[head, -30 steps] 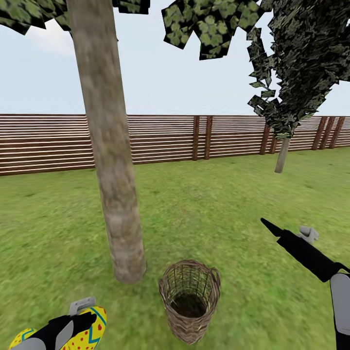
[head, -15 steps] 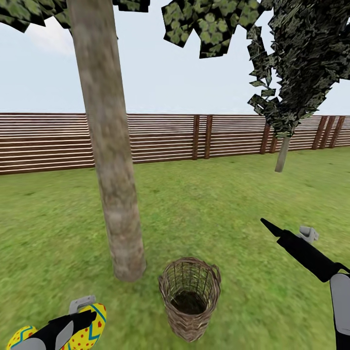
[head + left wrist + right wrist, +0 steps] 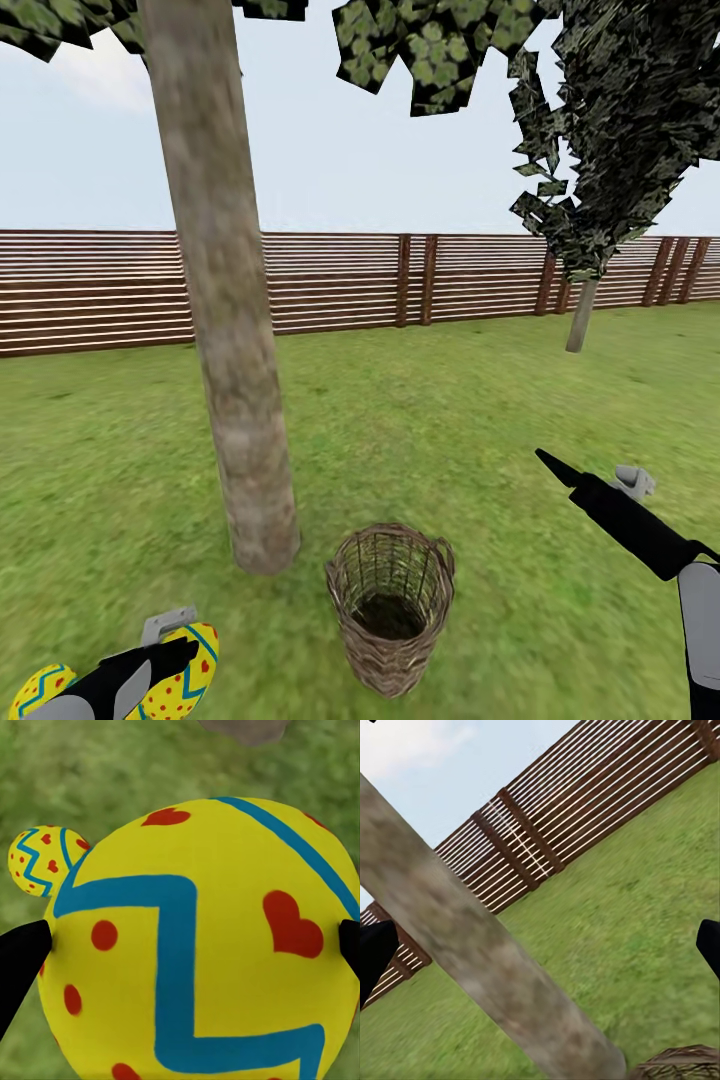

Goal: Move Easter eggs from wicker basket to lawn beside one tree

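One Easter egg (image 3: 199, 945) is clamped in the left gripper (image 3: 165, 660) low on the near side of the tree (image 3: 225, 330), a second egg (image 3: 41, 859) lies on the lawn (image 3: 430, 420) near it, the wicker basket (image 3: 390, 605) stands just beside the trunk's foot, and the right gripper (image 3: 590, 478) hangs spread apart to the right of the basket.

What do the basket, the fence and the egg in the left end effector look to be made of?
Wicker basket: woven brown twigs, matte, with open gaps. Fence: horizontal brown wooden slats on posts. Easter egg: smooth painted yellow shell; material underneath unclear.
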Robot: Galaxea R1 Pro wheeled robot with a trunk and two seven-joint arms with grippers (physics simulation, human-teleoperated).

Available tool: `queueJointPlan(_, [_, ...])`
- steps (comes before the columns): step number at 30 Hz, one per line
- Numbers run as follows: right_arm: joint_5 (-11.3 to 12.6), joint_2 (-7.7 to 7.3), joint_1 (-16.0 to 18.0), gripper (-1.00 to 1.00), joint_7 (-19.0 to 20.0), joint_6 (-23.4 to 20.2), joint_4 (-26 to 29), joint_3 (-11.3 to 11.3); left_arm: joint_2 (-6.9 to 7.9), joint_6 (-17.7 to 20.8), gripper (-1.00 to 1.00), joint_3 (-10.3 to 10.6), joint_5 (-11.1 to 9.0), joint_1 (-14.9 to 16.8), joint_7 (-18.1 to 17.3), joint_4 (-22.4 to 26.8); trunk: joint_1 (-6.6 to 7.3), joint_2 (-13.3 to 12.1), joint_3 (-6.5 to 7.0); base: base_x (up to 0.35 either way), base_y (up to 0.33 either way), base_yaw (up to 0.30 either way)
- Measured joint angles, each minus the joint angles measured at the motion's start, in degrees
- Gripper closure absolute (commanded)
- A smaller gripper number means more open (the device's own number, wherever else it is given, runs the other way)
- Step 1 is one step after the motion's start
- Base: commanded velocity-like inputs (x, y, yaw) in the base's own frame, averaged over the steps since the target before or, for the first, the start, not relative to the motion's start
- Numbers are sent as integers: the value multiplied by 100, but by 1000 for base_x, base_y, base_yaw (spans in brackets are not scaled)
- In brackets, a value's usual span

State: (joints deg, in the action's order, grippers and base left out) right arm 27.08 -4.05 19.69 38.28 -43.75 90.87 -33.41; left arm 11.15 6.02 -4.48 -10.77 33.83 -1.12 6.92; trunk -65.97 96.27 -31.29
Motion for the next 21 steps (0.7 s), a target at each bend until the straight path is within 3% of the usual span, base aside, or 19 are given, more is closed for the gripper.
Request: queueJointPlan(21, [1, 12, -1, -100, 3, 6, 0, 28, 2, -9, 100, 6, -2, 0, 0, 0, -461, 842, -377, 0, 0, 0])
